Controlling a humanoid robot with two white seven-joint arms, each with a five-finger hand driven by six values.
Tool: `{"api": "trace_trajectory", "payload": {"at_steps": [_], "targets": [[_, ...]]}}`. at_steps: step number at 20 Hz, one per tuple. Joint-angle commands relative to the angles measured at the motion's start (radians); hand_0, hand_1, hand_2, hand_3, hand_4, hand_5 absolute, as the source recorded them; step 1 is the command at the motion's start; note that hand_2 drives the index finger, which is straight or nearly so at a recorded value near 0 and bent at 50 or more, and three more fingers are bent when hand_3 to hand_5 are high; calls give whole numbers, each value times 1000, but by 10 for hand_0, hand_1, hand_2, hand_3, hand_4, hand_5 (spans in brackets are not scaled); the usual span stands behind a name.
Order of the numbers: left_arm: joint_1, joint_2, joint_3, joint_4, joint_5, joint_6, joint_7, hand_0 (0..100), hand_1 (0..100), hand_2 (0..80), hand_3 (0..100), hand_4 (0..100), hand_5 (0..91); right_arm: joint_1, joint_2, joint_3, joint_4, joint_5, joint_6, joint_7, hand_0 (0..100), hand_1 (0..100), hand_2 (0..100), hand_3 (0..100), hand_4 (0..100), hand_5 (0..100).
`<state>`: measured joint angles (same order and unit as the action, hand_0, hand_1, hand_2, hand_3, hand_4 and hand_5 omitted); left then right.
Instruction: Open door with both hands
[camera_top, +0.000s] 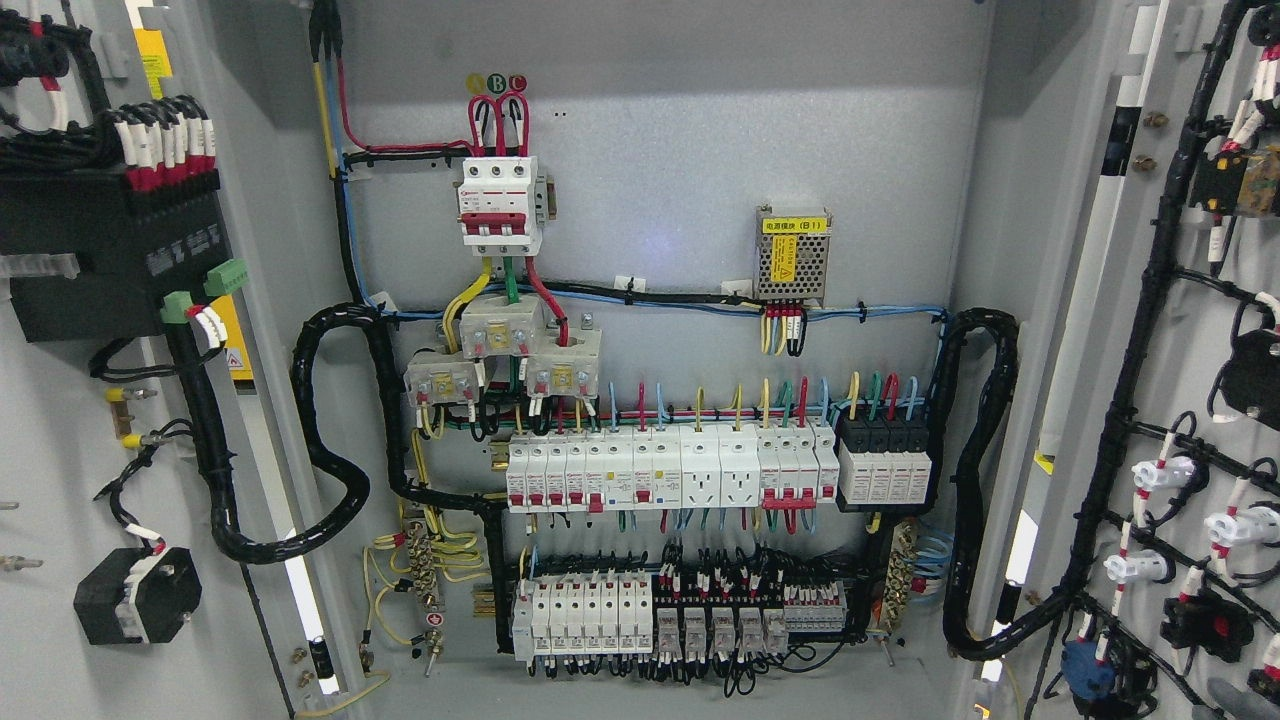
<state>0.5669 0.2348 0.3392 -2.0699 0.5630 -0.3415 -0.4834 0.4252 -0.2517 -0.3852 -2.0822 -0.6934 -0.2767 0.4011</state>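
Note:
Both doors of a grey electrical cabinet stand swung wide open. The left door (60, 420) shows its inner face at the picture's left, with a black module and wiring on it. The right door (1180, 330) shows its inner face at the right, carrying black cable looms and white and black switch backs. Between them lies the cabinet's back panel (660, 150). Neither of my arms nor hands appears anywhere in the head view.
On the back panel sit a red-and-white main breaker (500, 200), a small power supply (792, 255) with a yellow label, rows of white breakers (660, 472) and terminal blocks (680, 615). Thick black cable conduits (985, 480) loop down both sides.

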Motion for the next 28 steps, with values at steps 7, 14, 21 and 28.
{"api": "trace_trajectory", "payload": {"at_steps": [7, 14, 21, 28], "targets": [[-38, 87, 195, 128, 149, 16, -41, 0, 0, 0, 0, 0, 0, 3, 3, -44, 4, -5, -1, -1, 215, 0, 0, 0, 0, 0], [-71, 176, 195, 250, 219, 18, -41, 0, 0, 0, 0, 0, 0, 4, 9, -47, 8, -5, -3, 1, 215, 0, 0, 0, 0, 0], [-148, 238, 196, 362, 221, 50, -89, 0, 0, 0, 0, 0, 0, 4, 11, -55, 22, -5, -3, 1, 217, 0, 0, 0, 0, 0], [-168, 241, 201, 382, 222, 68, -90, 0, 0, 0, 0, 0, 0, 4, 11, -73, 33, -36, -3, 1, 215, 0, 0, 0, 0, 0]]}}
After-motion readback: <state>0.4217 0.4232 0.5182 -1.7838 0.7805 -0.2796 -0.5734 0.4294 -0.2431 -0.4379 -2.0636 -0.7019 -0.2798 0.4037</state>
